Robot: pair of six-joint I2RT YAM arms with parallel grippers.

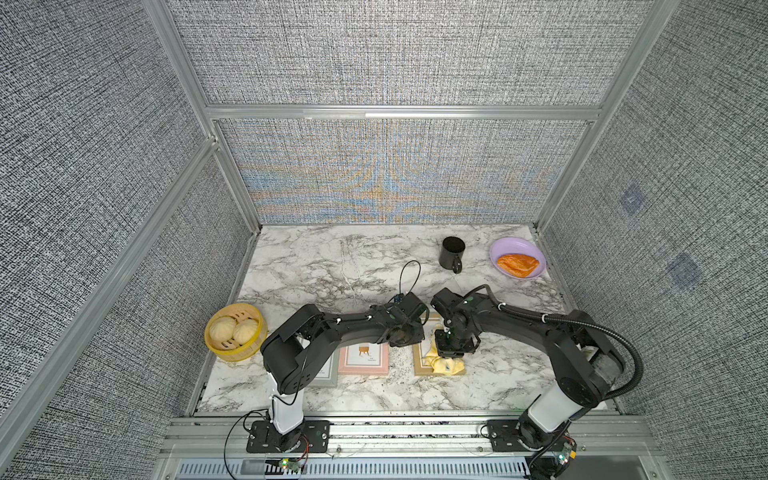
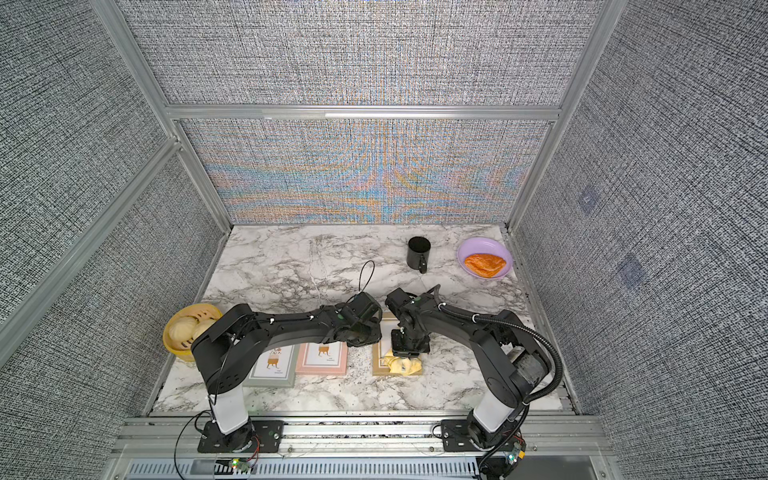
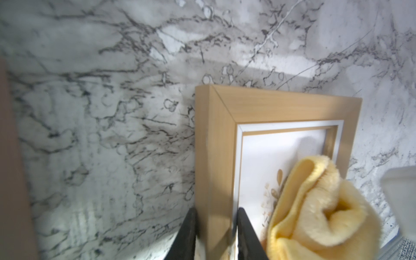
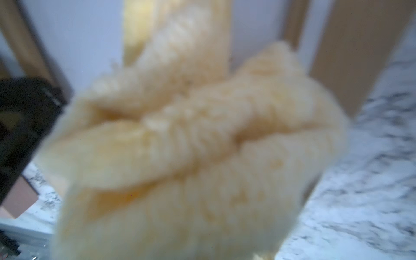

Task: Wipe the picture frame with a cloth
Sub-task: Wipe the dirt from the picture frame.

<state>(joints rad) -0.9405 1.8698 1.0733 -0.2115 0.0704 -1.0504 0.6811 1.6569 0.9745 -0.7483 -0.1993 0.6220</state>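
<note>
Bright even light, rainbow moiré on my grey woven back wall (image 1: 386, 174), fluffy pale-yellow cloth (image 4: 191, 146) blurred, close against my right wrist camera.

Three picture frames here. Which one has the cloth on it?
The light wooden frame, rightmost of the row: the pale-yellow cloth lies bunched on it. The pink frame and the grey frame beside it show no cloth.

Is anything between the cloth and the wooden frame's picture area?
Nothing visible: the cloth, bunched in the right tool, sits over the picture area of the wooden frame. The left tool straddles one side rail; its inner finger stands beside the cloth, so a wipe toward that rail would likely meet it.
</note>
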